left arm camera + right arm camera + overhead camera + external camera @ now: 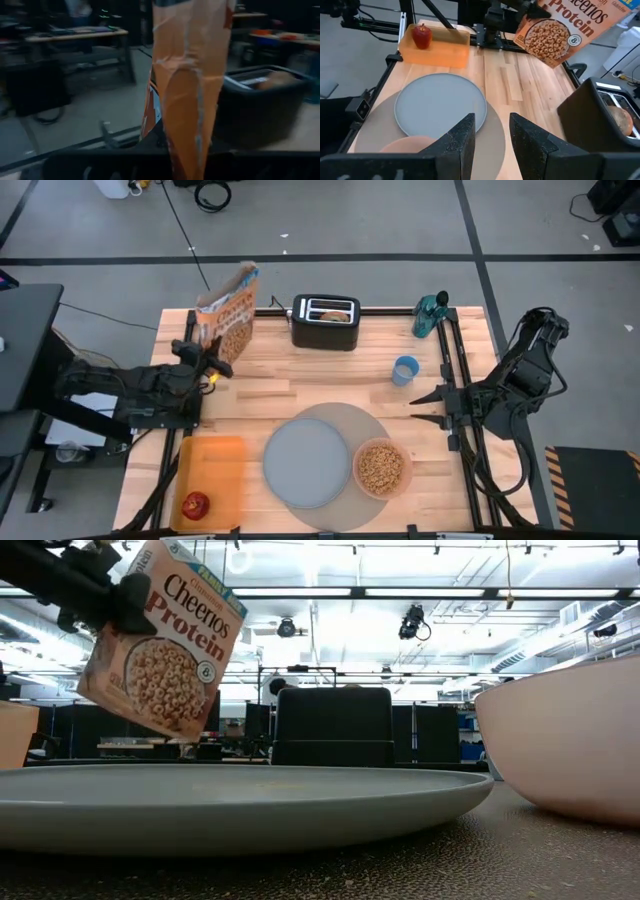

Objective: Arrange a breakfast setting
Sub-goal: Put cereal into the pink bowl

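Your setting is half built: the large round grey mat (pixel 385 425) lies at the near middle of the table, the smaller grey plate (pixel 307 463) sits on it, and the translucent pink bowl (pixel 381 468) rests touching the plate's right edge, already filled with cereal; the red apple (pixel 195 504) waits on the flat orange tray (pixel 212 465) at the near left; the bagel (pixel 621 120) appears to sit down in a slot of the black toaster (pixel 325 323) at the far edge; you will find no spoon in any view.

The left gripper (pixel 214 358) is clamped on the cereal box (pixel 229 313), holding it tilted in the air above the far-left part of the table; treat that box as light but soft-walled with an open top, so it will likely crush or spill if you squeeze hard or tip it further; set it down upright before reaching for anything else.

The apple will probably handle as firm, smooth and prone to roll; take it across its widest part; the bagel is likely soft and possibly warm, so pinch its exposed top edge and lift straight out of the slot.

The right gripper (pixel 491 131) hangs over the table's right edge with its fingers apart and empty; a blue cup (pixel 405 370) and a teal bottle (pixel 431 315) stand just beyond it.
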Available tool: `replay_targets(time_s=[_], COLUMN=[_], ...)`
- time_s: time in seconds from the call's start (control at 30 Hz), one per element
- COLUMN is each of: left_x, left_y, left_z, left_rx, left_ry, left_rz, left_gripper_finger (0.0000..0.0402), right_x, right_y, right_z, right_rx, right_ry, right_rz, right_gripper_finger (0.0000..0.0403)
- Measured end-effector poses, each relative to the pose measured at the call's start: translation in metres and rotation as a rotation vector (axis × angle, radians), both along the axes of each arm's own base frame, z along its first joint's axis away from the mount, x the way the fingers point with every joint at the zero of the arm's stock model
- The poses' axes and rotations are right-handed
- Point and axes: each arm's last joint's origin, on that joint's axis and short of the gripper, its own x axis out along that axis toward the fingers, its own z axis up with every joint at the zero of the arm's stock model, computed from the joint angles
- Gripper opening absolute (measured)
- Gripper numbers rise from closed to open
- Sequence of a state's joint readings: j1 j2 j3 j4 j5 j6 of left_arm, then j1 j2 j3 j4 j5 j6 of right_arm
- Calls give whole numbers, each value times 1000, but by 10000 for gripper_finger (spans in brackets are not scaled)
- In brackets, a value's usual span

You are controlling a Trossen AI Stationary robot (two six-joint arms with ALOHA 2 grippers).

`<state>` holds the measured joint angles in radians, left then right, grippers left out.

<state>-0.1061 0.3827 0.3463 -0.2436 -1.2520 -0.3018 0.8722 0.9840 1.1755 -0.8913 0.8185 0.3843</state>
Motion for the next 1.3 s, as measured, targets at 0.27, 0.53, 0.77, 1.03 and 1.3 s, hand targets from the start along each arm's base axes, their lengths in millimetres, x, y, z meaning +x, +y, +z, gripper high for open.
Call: replay_targets(time_s=[0.27,0.53,0.77,1.03,1.3], left_x=[0,-5,-9,-12,-18], left_y=[19,35,42,50,58], left_z=[-16,-28,-28,-48,-67], left_rx=[24,0,-1,1,53], left_ry=[-15,-19,-14,-35,-62], left_rz=[204,297,356,415,430], left_gripper_finger=[11,11,11,11,12], right_x=[0,2,3,3,3], right_y=[1,3,4,4,5], right_z=[0,-2,-3,-3,-3], right_rx=[3,-2,-1,-1,8], right_ry=[5,12,20,20,19], right_rz=[6,5,13,13,19], right_gripper_finger=[128,128,128,128,128])
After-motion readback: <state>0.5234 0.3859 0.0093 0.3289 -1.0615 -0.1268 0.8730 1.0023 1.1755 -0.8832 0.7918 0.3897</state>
